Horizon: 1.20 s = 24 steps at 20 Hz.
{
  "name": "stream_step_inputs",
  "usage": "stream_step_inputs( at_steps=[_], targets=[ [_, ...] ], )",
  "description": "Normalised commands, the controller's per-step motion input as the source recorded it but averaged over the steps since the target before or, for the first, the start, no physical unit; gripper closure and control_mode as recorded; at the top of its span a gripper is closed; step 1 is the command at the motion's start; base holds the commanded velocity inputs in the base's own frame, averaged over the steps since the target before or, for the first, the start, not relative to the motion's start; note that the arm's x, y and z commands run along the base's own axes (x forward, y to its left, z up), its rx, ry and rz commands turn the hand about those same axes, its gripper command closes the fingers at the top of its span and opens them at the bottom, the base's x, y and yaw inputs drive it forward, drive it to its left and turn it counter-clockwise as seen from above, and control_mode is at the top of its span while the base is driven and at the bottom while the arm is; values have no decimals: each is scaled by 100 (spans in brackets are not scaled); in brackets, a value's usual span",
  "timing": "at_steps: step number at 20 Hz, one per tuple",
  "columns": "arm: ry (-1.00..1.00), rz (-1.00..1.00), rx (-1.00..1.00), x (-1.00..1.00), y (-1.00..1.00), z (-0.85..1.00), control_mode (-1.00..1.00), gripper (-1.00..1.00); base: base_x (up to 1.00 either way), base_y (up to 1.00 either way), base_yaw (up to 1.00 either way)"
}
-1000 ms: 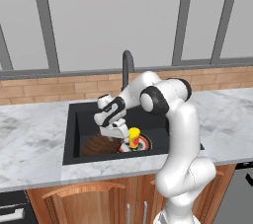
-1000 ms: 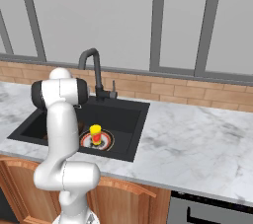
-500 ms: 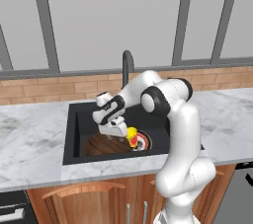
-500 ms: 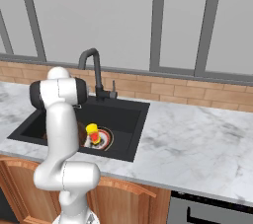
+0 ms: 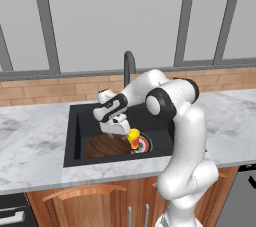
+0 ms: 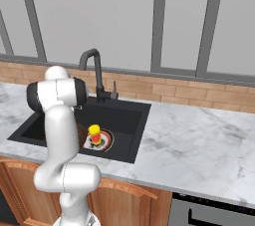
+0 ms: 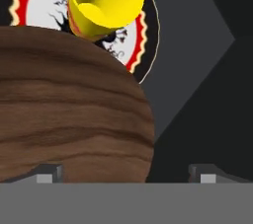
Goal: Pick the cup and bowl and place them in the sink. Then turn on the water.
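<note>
The dark brown wooden bowl (image 5: 104, 146) lies in the left part of the black sink (image 5: 71, 133). Beside it on the right, the small yellow cup (image 5: 134, 137) leans slightly on the red-and-white plate (image 7: 144, 29). My gripper (image 5: 116, 127) hangs open just above the bowl's right edge, with nothing between its fingers. In the hand view the bowl (image 7: 69, 109) fills the left, the cup (image 7: 105, 1) is at the top, and my gripper (image 7: 126, 173) straddles the bowl's rim. The cup (image 6: 94, 133) also stands out in the right base view. No water runs from the faucet (image 5: 129, 67).
The black gooseneck faucet (image 6: 94, 68) rises behind the basin (image 6: 127, 115), close to my forearm. Marble counter (image 5: 30, 141) runs on both sides, with a brick backsplash and windows behind. Wooden cabinets sit below.
The hand has risen slightly over the bowl with its jaws wide. The bowl has shifted to the right and the cup has tipped slightly to the left.
</note>
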Motion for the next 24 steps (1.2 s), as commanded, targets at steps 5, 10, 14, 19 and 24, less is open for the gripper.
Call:
stream_step_inputs(
  at_steps=[5, 10, 14, 19, 24],
  targets=[
    [0, 0, 2, -8, 0, 33, -100, -100, 0, 0, 0],
    [-5, 2, 5, -24, -3, 29, -100, -100, 0, 0, 0],
    [-10, 4, 9, -31, -2, 29, -100, -100, 0, 0, 0],
    [-14, 9, 11, -33, -5, 29, -100, -100, 0, 0, 0],
    [-17, 7, 10, -32, -9, 29, -100, -100, 0, 0, 0]
  ],
)
